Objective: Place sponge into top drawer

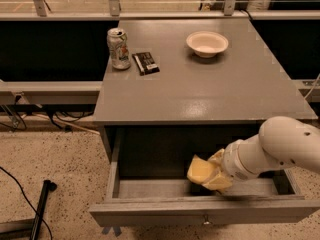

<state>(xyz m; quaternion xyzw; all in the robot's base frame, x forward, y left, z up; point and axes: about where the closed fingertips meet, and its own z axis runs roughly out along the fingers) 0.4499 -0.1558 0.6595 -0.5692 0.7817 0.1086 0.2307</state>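
The top drawer (150,215) is pulled open under the grey table, with its small knob (205,219) at front centre. The pale yellow sponge (199,169) is inside the drawer opening, just above the drawer floor, right of centre. My gripper (216,172) reaches in from the right on the white arm (280,146) and is opening at the sponge, with its cream fingers (219,182) around the sponge's right side. I cannot tell whether the sponge touches the drawer floor.
On the table top (210,94) stand a drink can (118,48), a dark snack packet (146,63) and a white bowl (207,43). Dark shelving flanks the table. Cables and a black pole (41,209) lie on the speckled floor at left.
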